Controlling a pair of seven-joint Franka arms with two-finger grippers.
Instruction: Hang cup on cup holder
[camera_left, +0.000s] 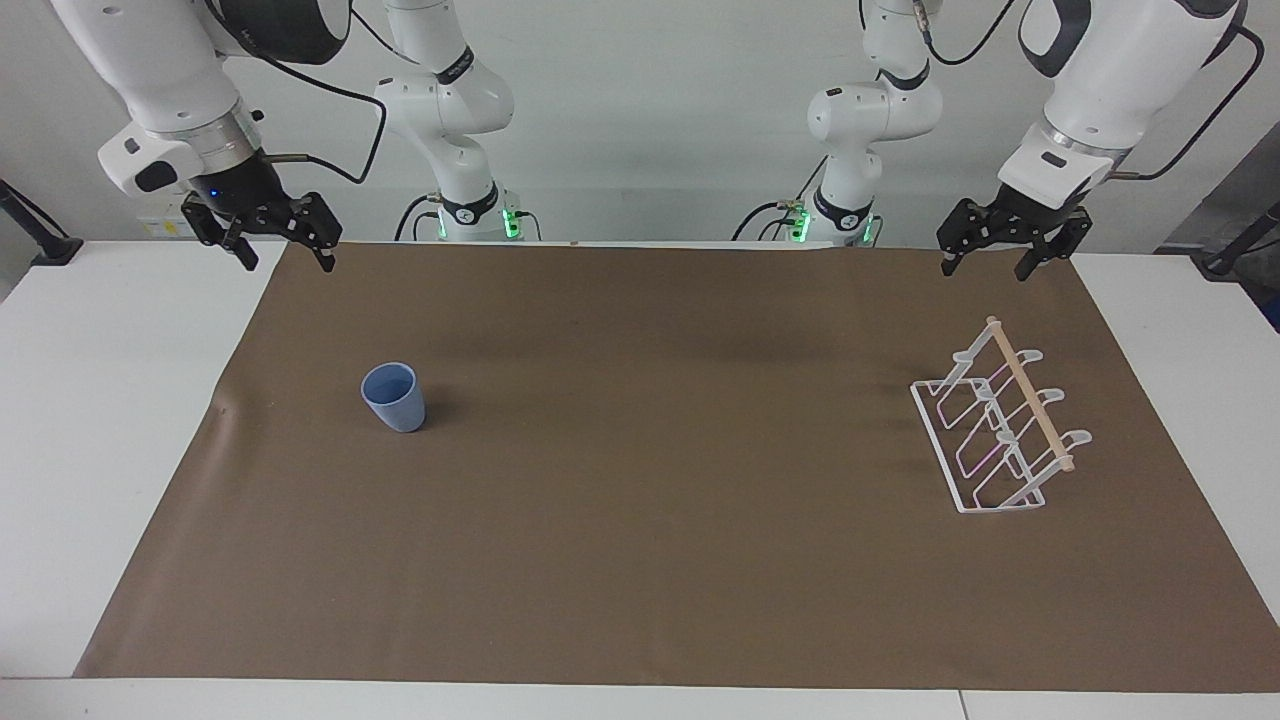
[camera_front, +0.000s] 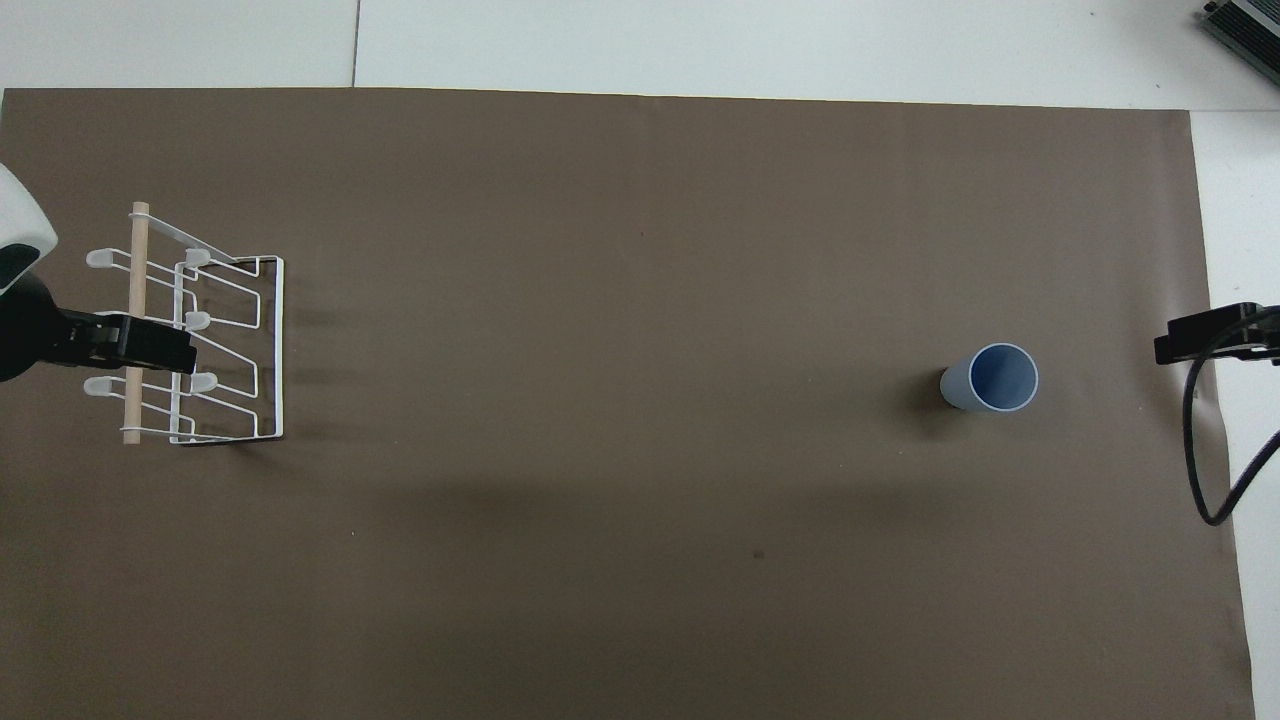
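Note:
A light-blue cup stands upright, mouth up, on the brown mat toward the right arm's end of the table; it also shows as the cup in the overhead view. The white wire cup holder with a wooden dowel along its top stands toward the left arm's end, with nothing hung on it. My right gripper hangs open and holds nothing, over the mat's corner by the robots, well apart from the cup. My left gripper is open too, raised over the mat's edge, clear of the holder.
The brown mat covers most of the white table. Bare mat lies between cup and holder. A black cable loops down from the right arm over the mat's edge.

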